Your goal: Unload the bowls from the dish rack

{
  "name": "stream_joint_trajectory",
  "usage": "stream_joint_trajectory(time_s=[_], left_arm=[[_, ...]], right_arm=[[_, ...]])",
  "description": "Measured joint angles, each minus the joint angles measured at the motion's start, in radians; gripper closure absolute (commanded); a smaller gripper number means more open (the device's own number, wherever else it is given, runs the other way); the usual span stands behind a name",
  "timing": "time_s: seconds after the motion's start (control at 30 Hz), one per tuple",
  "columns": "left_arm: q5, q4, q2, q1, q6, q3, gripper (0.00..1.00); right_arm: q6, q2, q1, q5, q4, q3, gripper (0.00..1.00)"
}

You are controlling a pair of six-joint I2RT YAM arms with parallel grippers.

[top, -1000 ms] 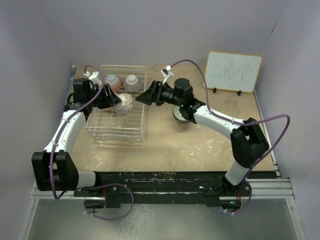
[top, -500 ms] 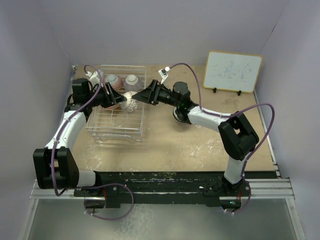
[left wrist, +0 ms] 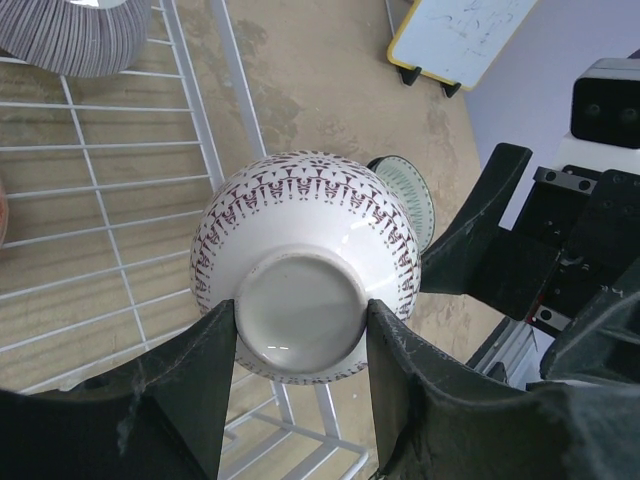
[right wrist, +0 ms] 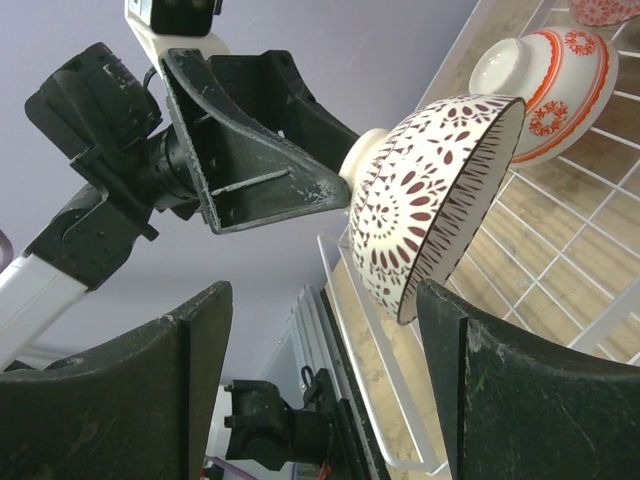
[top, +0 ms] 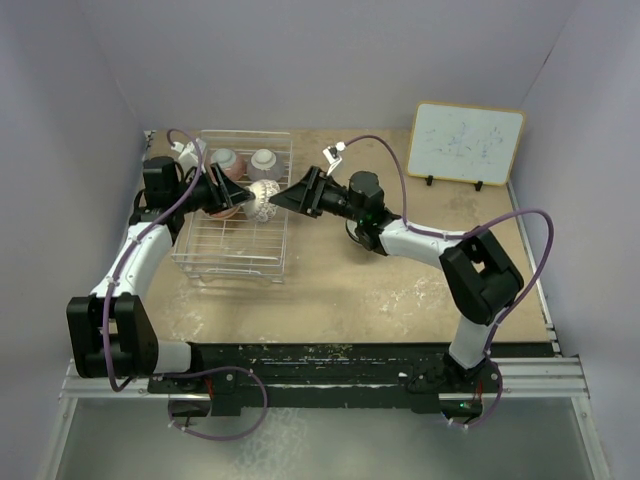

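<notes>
One slick, breakable purple-patterned bowl: left gripper clamps its foot ring, right gripper spread wide at rim.

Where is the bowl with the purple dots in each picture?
Top external: the purple-patterned bowl is up and left of centre, over the right edge of the dish rack.
Left wrist: in the centre, foot ring facing the camera, pinched by the left gripper.
Right wrist: right of centre, tipped on its side.
Shared landmark: the dish rack's white wires show in all three views.
</notes>
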Motion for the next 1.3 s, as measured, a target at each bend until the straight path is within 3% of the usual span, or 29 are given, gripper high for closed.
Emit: stream_joint_trajectory(time_s=[0.47,0.77,0.93,1.2,1.3], left_arm=[[0.083,0.078,0.0,0.0,-0.037,-0.016,1.0],[0.126,0.128,0.002,0.0,-0.064,-0.033,1.0],[0.148,0.153,0.005,0.0,-0.074,-0.033,1.0],[0.182,0.187,0.005,0.0,-0.089,-0.038,1.0],[0.195,0.195,0.005,0.001,-0.091,-0.043,1.0]], right_arm=[[0.019,0.005,-0.033,-0.005,0.053,0.0,0.28],[0.073,0.103,-0.035,-0.085,0.154,0.041,0.33],[0.124,0.154,-0.035,-0.134,0.244,0.058,0.5],[0.211,0.188,-0.037,-0.186,0.352,0.072,0.99],[0.236,0.193,-0.038,-0.198,0.382,0.072,1.0]])
